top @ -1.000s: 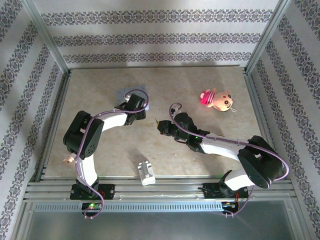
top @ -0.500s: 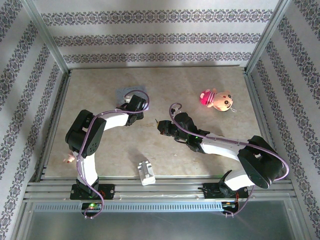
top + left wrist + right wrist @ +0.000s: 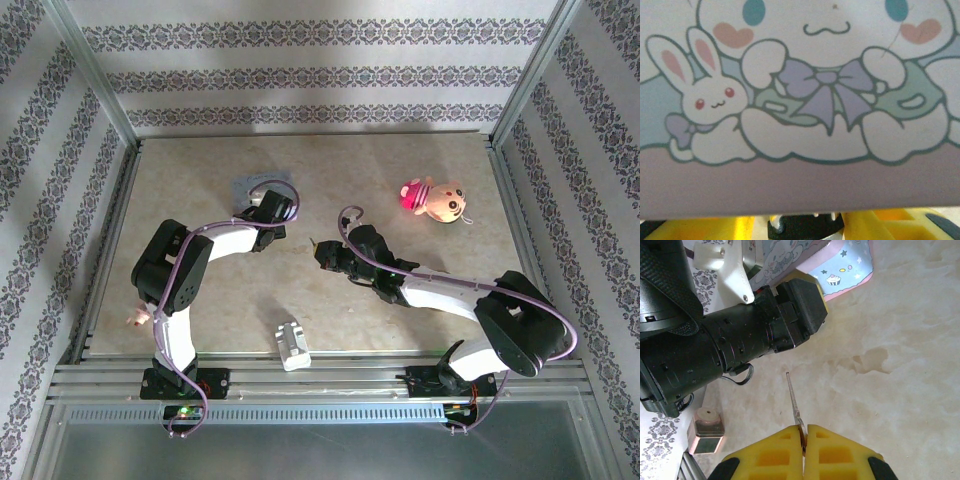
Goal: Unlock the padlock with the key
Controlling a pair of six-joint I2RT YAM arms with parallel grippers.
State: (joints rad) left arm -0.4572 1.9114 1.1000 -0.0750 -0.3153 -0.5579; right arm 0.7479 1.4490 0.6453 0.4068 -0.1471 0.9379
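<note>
My right gripper [image 3: 804,429] is shut on the key [image 3: 794,400], a thin brownish blade sticking out of the yellow pads toward the left arm. In the top view the right gripper [image 3: 322,256] sits mid-table with the key [image 3: 314,242] as a speck at its tip. My left gripper [image 3: 273,212] is pressed against the pale blue tin [image 3: 252,187]. In the left wrist view a small dark and silver piece, apparently the padlock [image 3: 805,229], sits between the yellow fingers [image 3: 880,226], mostly hidden under the tin's cartoon lid [image 3: 805,100].
A whitish ridged block [image 3: 291,343] lies near the front edge. A pink plush toy [image 3: 435,198] rests at the back right. A small pink item [image 3: 133,318] stands beside the left arm's base.
The left gripper has crept a little farther back toward the tin. The right gripper and the key have barely moved.
</note>
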